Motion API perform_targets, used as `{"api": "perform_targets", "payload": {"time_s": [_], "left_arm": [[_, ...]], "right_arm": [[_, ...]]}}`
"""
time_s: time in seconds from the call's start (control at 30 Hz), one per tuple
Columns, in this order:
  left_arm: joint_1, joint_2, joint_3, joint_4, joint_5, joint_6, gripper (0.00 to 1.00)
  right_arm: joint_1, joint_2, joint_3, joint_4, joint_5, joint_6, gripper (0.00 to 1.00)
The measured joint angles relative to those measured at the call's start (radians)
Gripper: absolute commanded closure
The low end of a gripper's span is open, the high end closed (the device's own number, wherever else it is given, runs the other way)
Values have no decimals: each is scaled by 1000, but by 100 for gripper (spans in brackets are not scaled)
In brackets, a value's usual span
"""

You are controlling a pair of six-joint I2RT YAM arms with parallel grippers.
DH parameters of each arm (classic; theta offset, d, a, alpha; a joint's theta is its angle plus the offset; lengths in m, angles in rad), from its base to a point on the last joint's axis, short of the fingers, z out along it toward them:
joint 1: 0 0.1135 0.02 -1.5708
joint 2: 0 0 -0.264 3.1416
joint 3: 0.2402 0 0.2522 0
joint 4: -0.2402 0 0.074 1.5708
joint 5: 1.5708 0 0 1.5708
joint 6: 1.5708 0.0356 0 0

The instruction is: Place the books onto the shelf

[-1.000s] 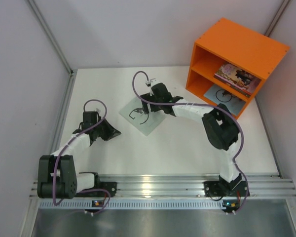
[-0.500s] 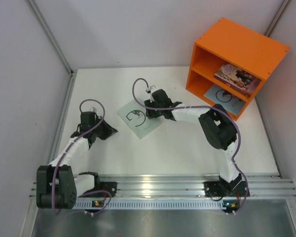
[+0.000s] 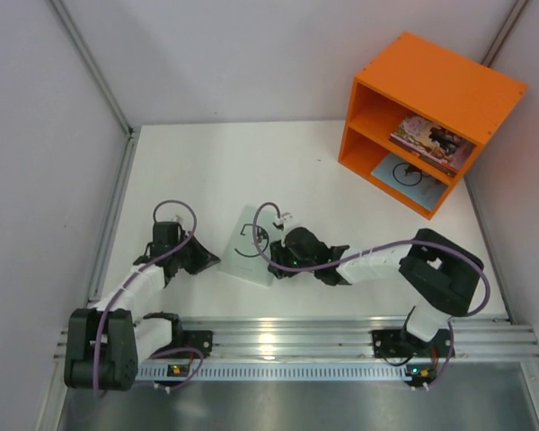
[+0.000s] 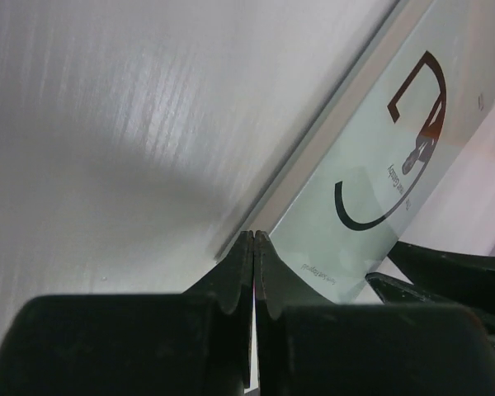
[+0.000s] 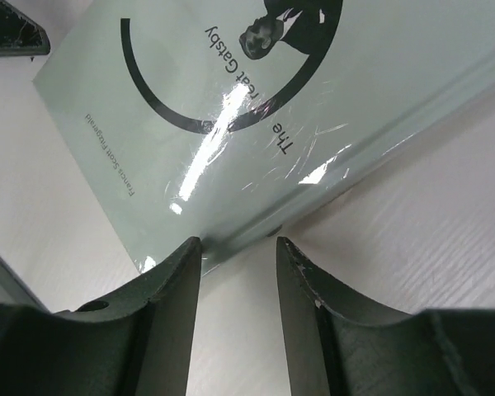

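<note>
1. Lower centre of the top view: the pale green book (image 3: 245, 241) lies flat on the bench (image 3: 341, 202), well apart from the shelf (image 3: 440, 83) at the upper right.
2. Upper compartment of the shelf: illustrated books (image 3: 431, 139) lie stacked. The lower compartment holds the light blue book (image 3: 404, 171).
3. Right end effector (image 5: 238, 247): the jaws stand half-parted at the lower edge of the wrist view, with the book's spine edge between the fingertips. Bare bench shows in the gap, so the book does not appear to be clamped yet.
4. Left end effector (image 4: 254, 241): the jaws are pressed together and hold nothing. Their tip sits just beside the opposite edge of the book, and contact cannot be confirmed.
5. Step in hand, by judgement: picking up the pale green book, with the left arm probably acting as a stop.
6. Next move, by judgement: the book is thin and flat, so one finger must get under its edge before the jaws close. The book must then be lifted and carried to the upper right into an open compartment.
</note>
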Motion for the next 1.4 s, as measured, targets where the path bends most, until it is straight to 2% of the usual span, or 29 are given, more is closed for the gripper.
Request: {"api": "perform_targets", "payload": {"time_s": [0.1, 0.27, 0.5, 0.6, 0.73, 0.83, 0.97, 1.17, 1.4], "left_arm": [[-17, -42, -28, 0, 3, -8, 100], [-67, -74, -53, -1, -2, -46, 100], [-301, -53, -51, 29, -53, -112, 100], [-347, -25, -50, 29, -56, -129, 100], [-351, -26, 3, -31, -113, -126, 100], [-342, 0, 113, -87, -179, -95, 100], [-324, 88, 236, -77, -231, -62, 100], [-320, 215, 249, -64, -220, -52, 100], [-320, 230, 183, -10, -192, -58, 100]], "right_arm": [[16, -63, -75, 6, -3, 59, 52], [14, -92, -82, -51, 51, 126, 38], [-13, -101, -71, -101, 184, 188, 34], [-37, -101, -71, -100, 191, 192, 33], [-81, -106, -71, -106, 172, 193, 33], [-140, -114, -70, -116, 114, 183, 33], [-212, -114, -61, -125, 60, 176, 33], [-245, -41, 14, -124, 4, 161, 34], [-206, 0, 40, -85, -38, 226, 32]]}}
